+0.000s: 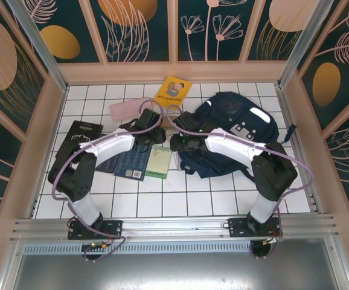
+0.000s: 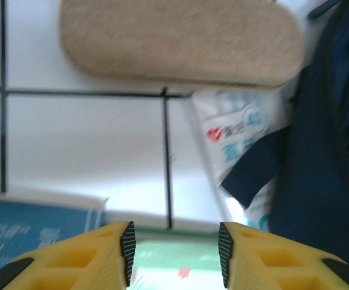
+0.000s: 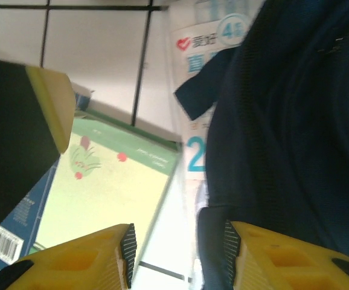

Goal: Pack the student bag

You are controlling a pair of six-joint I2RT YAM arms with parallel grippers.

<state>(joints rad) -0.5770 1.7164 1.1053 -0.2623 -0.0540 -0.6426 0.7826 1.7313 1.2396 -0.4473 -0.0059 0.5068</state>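
The student bag (image 1: 235,130) is a navy backpack lying at the right centre of the tiled table. My right gripper (image 3: 177,254) hovers at its left edge, open, with a flap of the bag's navy fabric (image 3: 214,241) lying below its right finger and bare table beside it. In the right wrist view the bag (image 3: 295,121) takes up the right side. My left gripper (image 2: 174,251) is open just above the far edge of a green notebook (image 2: 174,272), holding nothing. The two grippers (image 1: 156,138) (image 1: 177,143) sit close together.
A tan pencil case (image 2: 180,42) lies beyond the left gripper. A tissue pack (image 2: 241,139) is partly tucked under the bag. A blue book (image 1: 129,163) sits left of the green notebook (image 1: 158,162). A yellow book (image 1: 172,90) lies at the back, a black item (image 1: 81,133) at the left.
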